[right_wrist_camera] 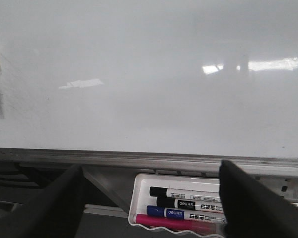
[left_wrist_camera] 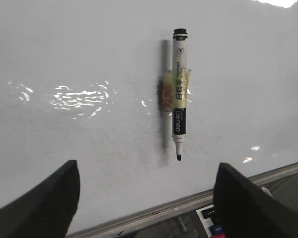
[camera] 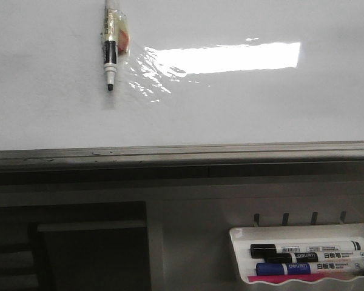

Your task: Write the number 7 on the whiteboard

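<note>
Well, the whiteboard was seen filling the front view, glossy and blank, a bright light reflection lying across it and its grey lower edge running beneath. No number 7 was found on it in any view; the writing was judged not yet begun. Below right, a white marker tray was hung, with black, blue and pink markers lying in it. On the board's upper left, a black-tipped marker was fixed upright, tip down, by yellowish tape over something reddish, possibly a magnet, though the blur left that uncertain.

The left gripper was held wide apart and empty, facing the taped marker from just below. The right gripper was likewise spread wide, nothing held, near the tray.

Trouble could be expected at the grasp: the marker might be pinched off-centre, so that the tip would tilt and the stroke skip. If pulled hard against the tape, it could be dropped. On such a slick surface, uneven pressure would likely leave a wavy line.
</note>
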### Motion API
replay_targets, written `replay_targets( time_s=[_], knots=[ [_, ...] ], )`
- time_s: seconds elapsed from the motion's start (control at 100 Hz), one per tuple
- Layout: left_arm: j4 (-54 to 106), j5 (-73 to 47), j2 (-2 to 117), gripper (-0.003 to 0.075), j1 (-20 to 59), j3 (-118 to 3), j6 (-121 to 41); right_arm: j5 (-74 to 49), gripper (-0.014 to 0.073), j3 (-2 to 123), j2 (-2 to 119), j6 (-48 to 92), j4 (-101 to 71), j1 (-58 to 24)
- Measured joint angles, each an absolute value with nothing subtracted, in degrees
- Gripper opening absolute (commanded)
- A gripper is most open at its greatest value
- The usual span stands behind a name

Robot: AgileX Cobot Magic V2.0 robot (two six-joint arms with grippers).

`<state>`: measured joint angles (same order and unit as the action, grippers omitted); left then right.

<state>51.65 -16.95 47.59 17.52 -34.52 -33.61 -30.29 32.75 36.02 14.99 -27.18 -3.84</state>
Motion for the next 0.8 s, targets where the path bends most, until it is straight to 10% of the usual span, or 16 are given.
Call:
replay_targets(
  time_s=[0.8],
  knots=[
    [52.5, 1.5, 80.6, 0.0470, 33.6, -49.2, -35.7, -30.2, 0.0488, 32.8, 36.0, 15.0, -27.4, -3.8]
  ],
)
